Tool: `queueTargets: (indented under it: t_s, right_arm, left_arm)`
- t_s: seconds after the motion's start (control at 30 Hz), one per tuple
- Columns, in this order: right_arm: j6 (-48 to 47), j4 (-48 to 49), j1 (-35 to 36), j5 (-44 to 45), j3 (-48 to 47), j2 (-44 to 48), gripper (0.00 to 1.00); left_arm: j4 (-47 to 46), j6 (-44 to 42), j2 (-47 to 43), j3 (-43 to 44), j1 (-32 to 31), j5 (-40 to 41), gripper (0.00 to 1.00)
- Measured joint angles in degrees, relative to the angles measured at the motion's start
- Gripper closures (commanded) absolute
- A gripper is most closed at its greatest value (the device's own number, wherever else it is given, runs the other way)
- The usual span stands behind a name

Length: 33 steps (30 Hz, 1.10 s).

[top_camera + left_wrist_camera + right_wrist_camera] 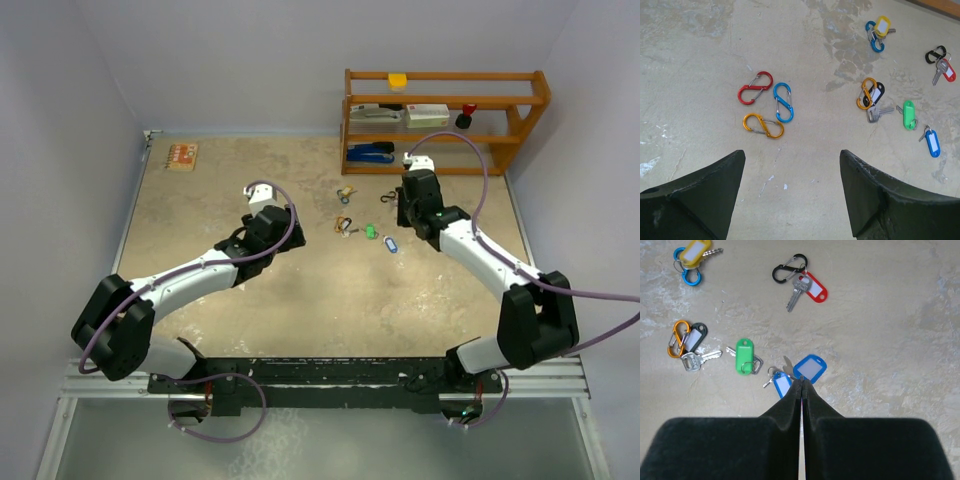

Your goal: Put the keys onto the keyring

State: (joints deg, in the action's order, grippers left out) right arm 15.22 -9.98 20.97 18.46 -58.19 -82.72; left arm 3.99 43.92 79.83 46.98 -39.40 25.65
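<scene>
1. Only the left wrist view shows three S-clips: red clip (pixel 755 87), blue clip (pixel 783 102) and orange clip (pixel 763 125). They lie close together on the table (pixel 300 310), ahead of the left gripper (pixel 791 155). In the top view the left arm (pixel 190 275) covers that patch.
2. Only the right wrist view shows two blue tags. The blue-tagged key (pixel 781 385) lies with its ring just left of the fingertips. The second blue tag (pixel 810 367) sits just past them. The other views show one blue tag.
3. The keys (pixel 368 225) are scattered mid-table between the grippers, nearer the right one. They are the yellow tag (pixel 694 251) on a blue clip, the red-tagged key (pixel 810 287) on a black clip, the black tag (pixel 696 336) beside an orange clip, and the green tag (pixel 745 356).
4. Left gripper: jaws wide, holding nothing, above the table and facing the clips. Its arm reaches diagonally from the near-left base to mid-table.
5. Right gripper (pixel 801 382): fingers pressed flat together with no gap. I cannot tell whether they nip the edge of the second blue tag. The right arm (pixel 480 255) angles from the near-right base towards the keys.
6. Edges: a wooden shelf (pixel 445 120) stands at the far right, close behind the right gripper. Walls close the left and far sides. A small orange item (pixel 180 156) lies in the far-left corner. Open tabletop runs from the keys back to the bases.
</scene>
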Motion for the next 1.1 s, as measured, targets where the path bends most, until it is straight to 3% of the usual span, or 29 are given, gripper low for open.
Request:
queueTargets:
  t_s: [0.43,1.1]
  right_arm:
    - [-0.87,-1.38,2.01,-1.57,0.52,1.88,1.00]
    - [-0.90,-1.81,3.04,-1.68,0.52,3.39,1.00]
  left_arm:
    - [1.75,0.00,5.38,1.07,1.57,4.79,0.27]
    - [-0.68,-0.07,15.82,5.57,3.17,3.19,0.30]
